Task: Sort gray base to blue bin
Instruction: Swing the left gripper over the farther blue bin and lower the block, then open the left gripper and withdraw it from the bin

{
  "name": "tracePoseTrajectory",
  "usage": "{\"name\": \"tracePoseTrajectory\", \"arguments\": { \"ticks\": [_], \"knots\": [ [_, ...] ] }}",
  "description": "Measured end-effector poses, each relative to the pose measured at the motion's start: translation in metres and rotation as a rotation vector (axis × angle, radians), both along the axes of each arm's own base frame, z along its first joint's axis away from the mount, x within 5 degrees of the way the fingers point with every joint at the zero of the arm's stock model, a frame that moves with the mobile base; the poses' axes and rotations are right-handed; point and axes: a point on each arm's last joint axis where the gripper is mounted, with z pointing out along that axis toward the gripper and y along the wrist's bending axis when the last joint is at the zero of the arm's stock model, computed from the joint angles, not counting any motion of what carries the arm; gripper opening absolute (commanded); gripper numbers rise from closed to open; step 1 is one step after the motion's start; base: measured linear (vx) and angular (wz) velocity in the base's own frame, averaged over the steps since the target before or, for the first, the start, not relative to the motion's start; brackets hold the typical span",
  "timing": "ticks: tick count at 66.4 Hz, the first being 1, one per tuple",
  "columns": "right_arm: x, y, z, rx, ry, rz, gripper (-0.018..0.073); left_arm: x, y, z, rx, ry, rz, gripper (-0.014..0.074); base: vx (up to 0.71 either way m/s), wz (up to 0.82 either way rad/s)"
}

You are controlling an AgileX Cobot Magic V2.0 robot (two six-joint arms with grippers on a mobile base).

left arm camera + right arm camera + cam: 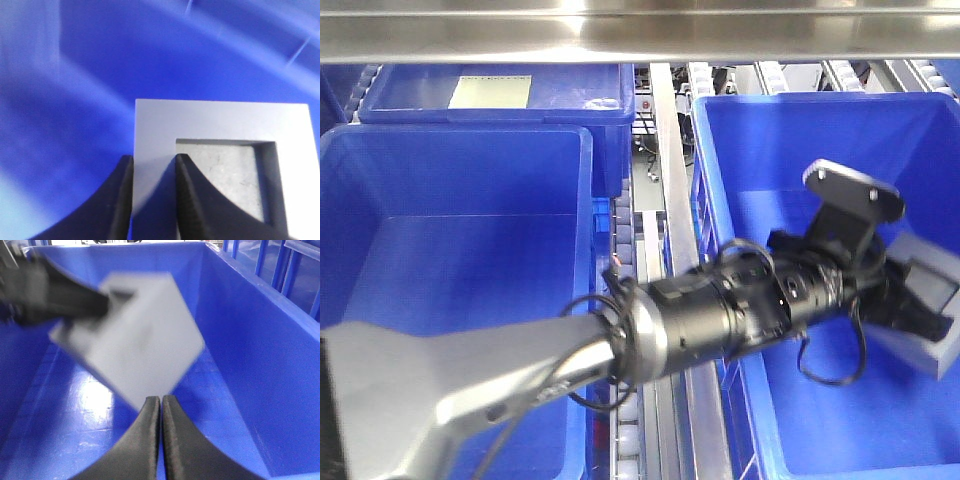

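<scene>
My left gripper (908, 300) reaches across into the right-hand blue bin (720, 150) and is shut on the gray base (935, 305), holding it tilted above the bin floor. In the left wrist view the two fingers (154, 157) clamp one wall of the gray base (220, 120) beside its square recess. In the right wrist view the gray base (135, 350) hangs over the blue bin's floor (250, 355), held by the left gripper (65, 302). My right gripper (161, 399) is shut and empty, just short of the block.
A second large blue bin (450, 230) stands at the left. Another blue bin with a beige sheet (492, 92) is behind it. A metal rail (665, 180) runs between the bins, and a steel bar (640, 30) crosses overhead.
</scene>
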Motion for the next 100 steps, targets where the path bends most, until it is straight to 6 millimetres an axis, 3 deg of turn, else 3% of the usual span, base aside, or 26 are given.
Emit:
{"name": "tracePoseTrajectory", "arguments": {
  "ticks": [18,42,52,69,74,86,100],
  "knots": [
    [0.000,0.000,0.000,0.000,0.000,0.000,-0.0005,-0.006,-0.007,-0.021,0.052,0.033,-0.006,0.0069,0.00,0.00],
    [0.000,0.000,0.000,0.000,0.000,0.000,-0.0005,-0.015,-0.014,-0.020,0.044,0.024,-0.034,0.0338,0.00,0.00],
    [0.000,0.000,0.000,0.000,-0.001,0.000,-0.0005,-0.015,-0.015,-0.017,0.029,0.017,-0.039,0.0385,0.00,0.00],
    [0.000,0.000,0.000,0.000,-0.001,0.000,-0.0005,-0.015,-0.011,-0.013,0.060,0.028,-0.018,0.0341,0.00,0.00],
    [0.000,0.000,0.000,0.000,0.000,0.000,-0.0005,-0.016,-0.005,-0.006,0.112,0.037,0.010,0.0267,0.00,0.00],
    [0.000,0.000,0.000,0.000,0.000,0.000,-0.0005,-0.023,0.011,0.020,0.262,-0.019,0.014,-0.0011,0.00,0.00],
    [0.000,0.000,0.000,0.000,0.001,0.000,-0.0005,-0.044,0.034,0.055,0.240,-0.089,-0.032,-0.0007,0.00,0.00]
  ]
}}
